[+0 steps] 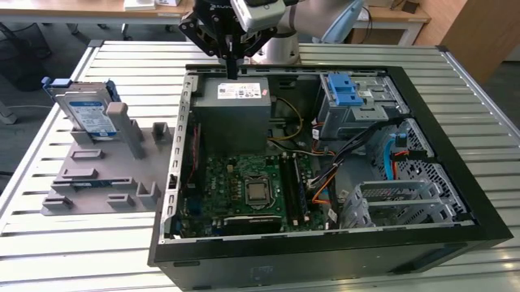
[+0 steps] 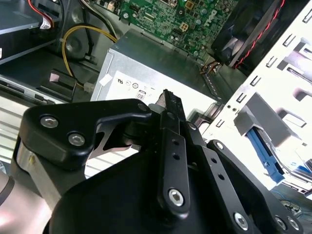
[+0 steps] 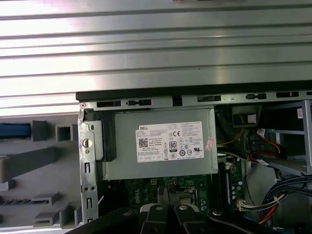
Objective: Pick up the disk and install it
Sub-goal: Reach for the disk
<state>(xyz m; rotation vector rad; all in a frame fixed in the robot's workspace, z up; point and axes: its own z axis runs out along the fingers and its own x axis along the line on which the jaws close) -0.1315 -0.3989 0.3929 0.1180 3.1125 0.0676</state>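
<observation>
Hovering over the grey box (image 1: pixel 234 106) in the computer case (image 1: pixel 488 226), our tool (image 1: pixel 233 74) is pinched narrow, holding nothing. Pick-up, we judge, is not yet begun: the disk (image 1: pixel 87 114) stands well apart from it, outside the case. Grasping it calls for wider jaws.

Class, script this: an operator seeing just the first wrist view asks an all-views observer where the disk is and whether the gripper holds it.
Operator: I see the grey metal box. Where is the disk?
Observer: The disk stands on edge in the grey fixture, outside the case on the exterior view's left.
Operator: Does the gripper hold it?
Observer: No. The gripper hangs shut and empty over the grey metal box, apart from the disk.
</observation>
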